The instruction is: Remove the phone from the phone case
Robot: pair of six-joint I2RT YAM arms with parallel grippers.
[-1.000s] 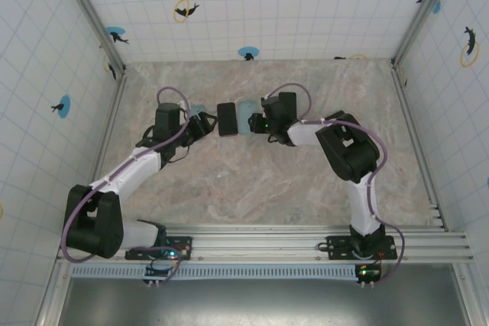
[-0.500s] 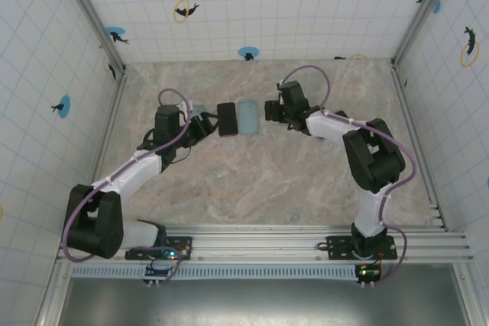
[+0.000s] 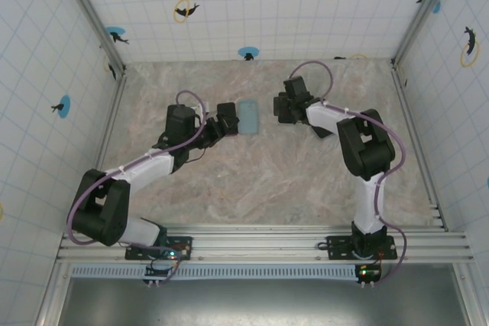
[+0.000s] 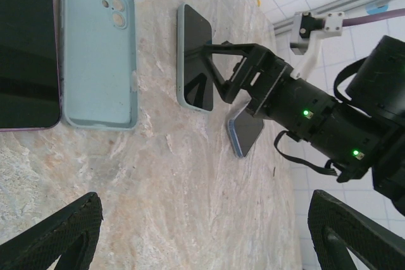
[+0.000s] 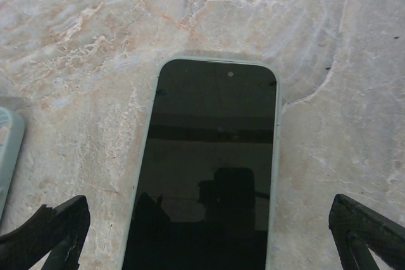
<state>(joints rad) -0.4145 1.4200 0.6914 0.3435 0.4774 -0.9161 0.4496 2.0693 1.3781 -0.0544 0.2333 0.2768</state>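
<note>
Pale-blue phone case (image 4: 98, 55), empty, lies flat just beside the bare phone (image 4: 25, 49) on your marble table (image 3: 252, 181). Your left gripper (image 4: 204, 210): fingers (image 4: 63, 232) spread, holding nothing. Your right gripper (image 5: 209, 210): spread likewise, over a second cased phone (image 5: 209, 150).

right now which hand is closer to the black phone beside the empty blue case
Left. The left hand is at the left side of the black phone; the right hand is on the far side of the light blue case, over a second phone.
</note>
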